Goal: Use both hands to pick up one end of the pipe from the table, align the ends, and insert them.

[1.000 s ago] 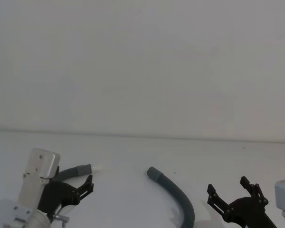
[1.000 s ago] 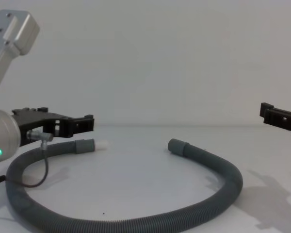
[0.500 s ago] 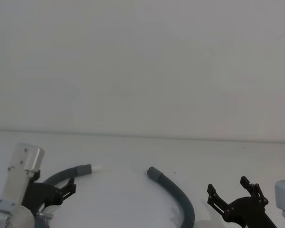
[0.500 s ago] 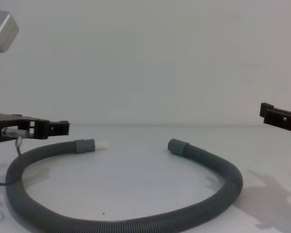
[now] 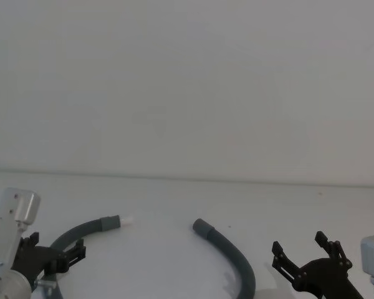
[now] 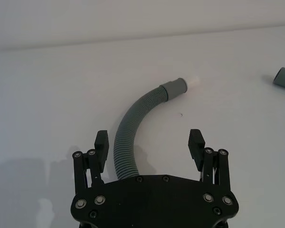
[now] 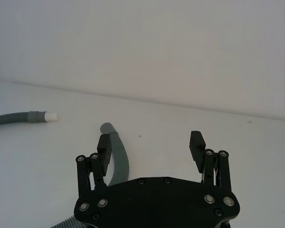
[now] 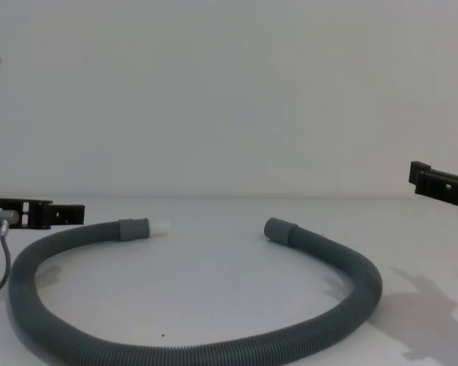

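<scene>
Here the left gripper (image 6: pixel 149 142), fingers spread and empty, hangs seemingly just above the left bend of the pipe (image 8: pixel 351 309), the right gripper (image 7: pixel 150 140) likewise spread well off to the pipe's right, and the pipe lies looped on the table (image 8: pixel 214 282), its white-tipped end (image 8: pixel 135 228) and plain end (image 8: pixel 277 229) apart.

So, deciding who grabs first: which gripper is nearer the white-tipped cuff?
Left. The left gripper is open over the hose, back from the white-tipped cuff; the right gripper is open far off, beyond the plain cuff.
</scene>
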`<state>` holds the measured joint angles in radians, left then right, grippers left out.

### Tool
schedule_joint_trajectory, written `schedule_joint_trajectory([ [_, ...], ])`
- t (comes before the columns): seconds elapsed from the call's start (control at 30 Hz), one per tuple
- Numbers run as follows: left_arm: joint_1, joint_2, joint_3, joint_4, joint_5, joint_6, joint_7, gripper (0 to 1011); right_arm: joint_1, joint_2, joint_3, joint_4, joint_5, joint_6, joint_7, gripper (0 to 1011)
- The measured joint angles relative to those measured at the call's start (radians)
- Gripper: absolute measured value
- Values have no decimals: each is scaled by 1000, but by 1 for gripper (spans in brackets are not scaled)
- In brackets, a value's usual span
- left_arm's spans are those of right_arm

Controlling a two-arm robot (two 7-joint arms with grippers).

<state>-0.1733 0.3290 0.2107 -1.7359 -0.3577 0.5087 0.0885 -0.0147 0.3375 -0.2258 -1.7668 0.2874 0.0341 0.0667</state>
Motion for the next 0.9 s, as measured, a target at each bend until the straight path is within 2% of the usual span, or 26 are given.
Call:
schedule_joint_trajectory([
  [0.53, -42, -3, -24, 65, -33, 67, -50, 1001, 0, 0, 0, 0, 0, 0, 0, 1002],
  [0.9, -97, 18, -9, 119, -26, 112, -89, 1001, 0, 0, 0, 0, 0, 0, 0, 1002],
])
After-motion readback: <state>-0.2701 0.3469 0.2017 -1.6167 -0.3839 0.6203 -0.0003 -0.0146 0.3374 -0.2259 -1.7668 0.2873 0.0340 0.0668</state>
